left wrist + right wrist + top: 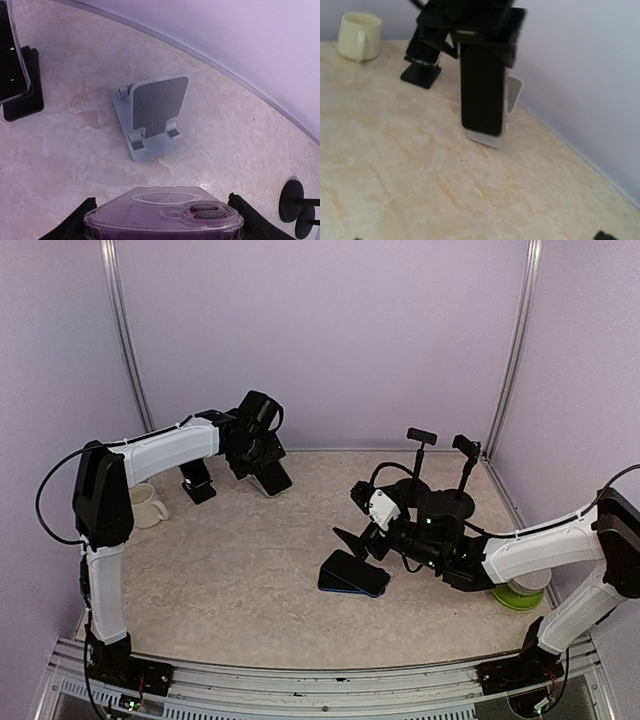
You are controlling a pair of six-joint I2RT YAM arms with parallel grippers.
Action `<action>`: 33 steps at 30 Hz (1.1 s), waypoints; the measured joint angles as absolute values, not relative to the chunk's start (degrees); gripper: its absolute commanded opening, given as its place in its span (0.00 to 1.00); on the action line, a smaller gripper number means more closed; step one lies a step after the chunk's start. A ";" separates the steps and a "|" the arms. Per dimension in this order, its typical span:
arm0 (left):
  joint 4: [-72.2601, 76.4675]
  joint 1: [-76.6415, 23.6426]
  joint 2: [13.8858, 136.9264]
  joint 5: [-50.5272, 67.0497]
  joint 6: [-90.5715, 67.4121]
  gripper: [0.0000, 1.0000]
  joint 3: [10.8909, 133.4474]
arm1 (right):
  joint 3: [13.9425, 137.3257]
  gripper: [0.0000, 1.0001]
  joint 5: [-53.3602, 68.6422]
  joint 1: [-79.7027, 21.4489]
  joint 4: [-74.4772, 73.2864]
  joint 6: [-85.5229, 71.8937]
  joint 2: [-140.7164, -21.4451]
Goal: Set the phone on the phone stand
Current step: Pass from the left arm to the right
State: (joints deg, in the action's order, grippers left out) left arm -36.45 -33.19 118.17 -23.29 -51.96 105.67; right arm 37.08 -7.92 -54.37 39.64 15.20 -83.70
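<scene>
A pale marbled tabletop [240, 580] is carrying everything. The left arm [160, 450] is reaching toward its far side, and the right arm [540, 545] is lying low nearer the middle.

The phone [480, 95], in a clear purple-tinted case, is hanging upright in the left fingers [252, 222]. They are clamped wide across its sides. The grey stand [152, 117] is sitting straight ahead of those fingers, near the phone's lower end. Its sloped back plate and two small lips are facing them. Whether phone and stand are touching cannot be told, but the phone is not seated.

This looks like the moment just after lifting the phone off the stand. The next move is likely carrying the phone toward the middle, for the open right fingers to grip. Only then should the left fingers release.

The right fingers [346, 538] are spread fully apart and holding nothing, with the stand well apart from them.
</scene>
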 measured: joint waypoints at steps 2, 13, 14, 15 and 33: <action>-36.67 -34.20 117.75 -21.96 -53.15 0.33 105.08 | 38.63 1.00 -7.44 -54.39 41.36 16.34 -87.35; -36.62 -42.81 111.35 -13.89 -62.30 0.35 99.59 | 50.19 1.00 -8.73 -56.36 49.65 20.67 -103.61; -36.34 -43.44 110.30 -13.21 -63.37 0.35 98.28 | 50.30 1.00 -9.63 -56.62 50.83 21.28 -104.62; -36.34 -43.77 109.69 -12.78 -64.10 0.35 97.56 | 50.35 1.00 -10.17 -56.75 51.42 21.67 -105.21; -32.45 -46.46 101.43 -8.78 -72.44 0.36 89.30 | 51.46 1.00 -15.18 -57.32 57.08 26.15 -109.86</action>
